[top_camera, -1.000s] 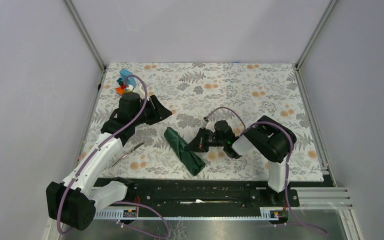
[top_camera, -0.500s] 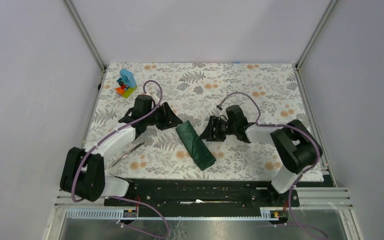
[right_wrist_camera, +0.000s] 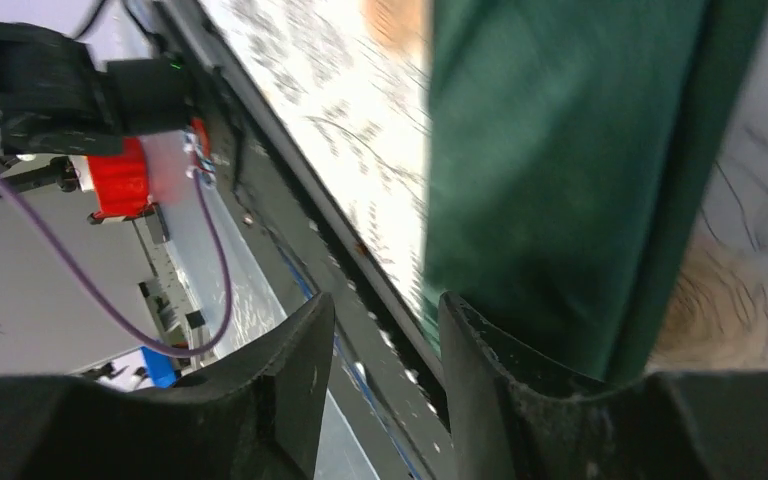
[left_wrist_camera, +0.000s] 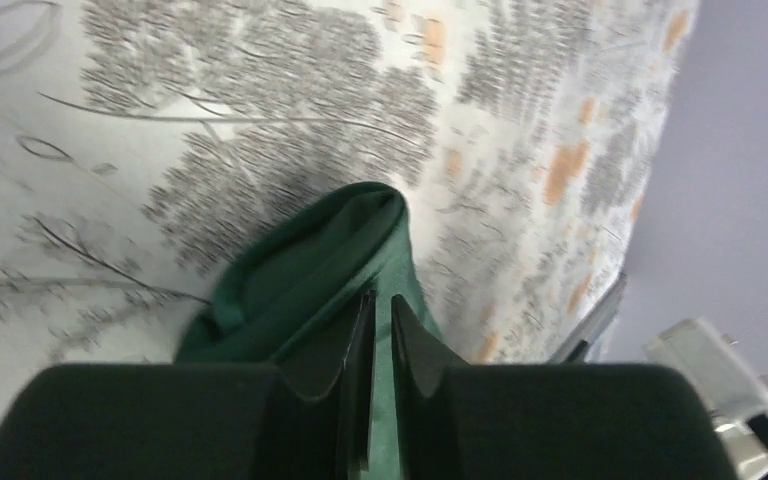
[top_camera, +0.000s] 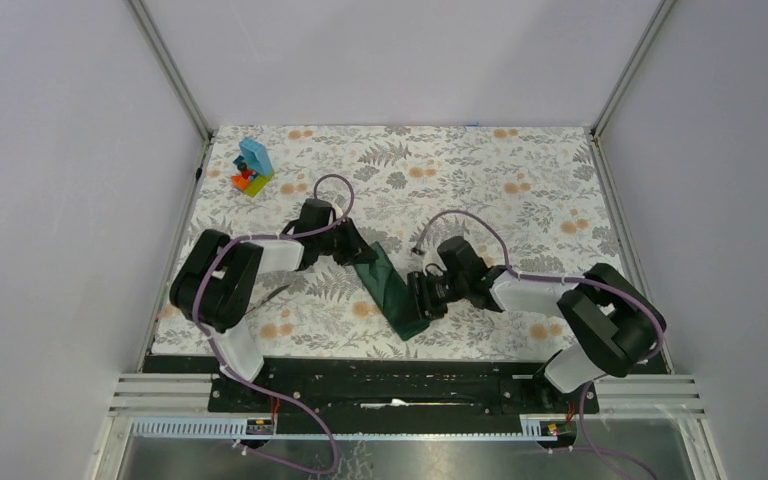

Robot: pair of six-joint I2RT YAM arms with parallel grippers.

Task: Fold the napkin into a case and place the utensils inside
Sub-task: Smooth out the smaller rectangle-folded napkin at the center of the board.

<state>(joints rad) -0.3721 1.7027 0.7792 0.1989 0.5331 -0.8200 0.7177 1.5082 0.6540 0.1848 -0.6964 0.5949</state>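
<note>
Floral-covered surface (top_camera: 520, 190) carrying the dark green napkin (top_camera: 392, 288), folded into a narrow oblong case (right_wrist_camera: 560, 150) and set diagonally at centre. Principal hazard: undoing of the folds, caused by pulling at both ends together or by lifting the far end with the near end unpinned. Second hazard: catching of the floral covering (top_camera: 560, 290) along with the cloth, caused by pressing too low with the right jaws near the front edge of the surface. Lesser hazard: sealing of the pouch mouth instead of opening it, caused by pinching every layer rather than the top one alone. Left jaws: at a thin slit over the far end of the napkin, green cloth showing in the slit, apparently nipping a layer there; number of layers caught not discernible. Right jaws: about half apart and gripping nothing, set low at the near end, straddling one long edge of the cloth, with most of the oblong to one side of the gap. One utensil (top_camera: 270, 294), slim and metallic, on the surface left of the napkin, just beside the left arm (top_camera: 222, 285), well apart from both sets of jaws; not yet inside the case.
</note>
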